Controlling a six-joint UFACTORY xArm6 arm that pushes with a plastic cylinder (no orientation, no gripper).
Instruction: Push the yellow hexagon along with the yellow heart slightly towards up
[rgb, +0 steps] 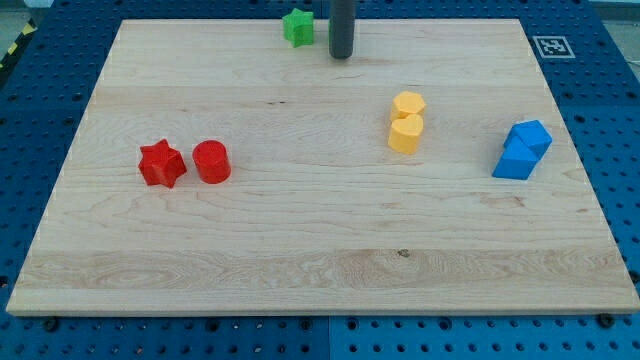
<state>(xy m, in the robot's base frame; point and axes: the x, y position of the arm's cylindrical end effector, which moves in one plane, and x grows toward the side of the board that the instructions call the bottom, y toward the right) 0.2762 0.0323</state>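
Camera view: yellow hexagon (408, 104) mid-board, edges far.

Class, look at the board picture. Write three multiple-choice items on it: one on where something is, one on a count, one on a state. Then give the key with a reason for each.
1. Where is the green block?
A. at the view's top edge
B. at the view's bottom edge
C. beside the blue blocks

2. How many red blocks are there?
A. one
B. two
C. four

3. How do the two yellow blocks stand?
A. touching
B. far apart
C. at opposite corners

Key:
1 A: the green block sits at the top, just to the view's left of my tip.
2 B: a red star and a red cylinder.
3 A: the yellow hexagon touches the yellow heart below it.
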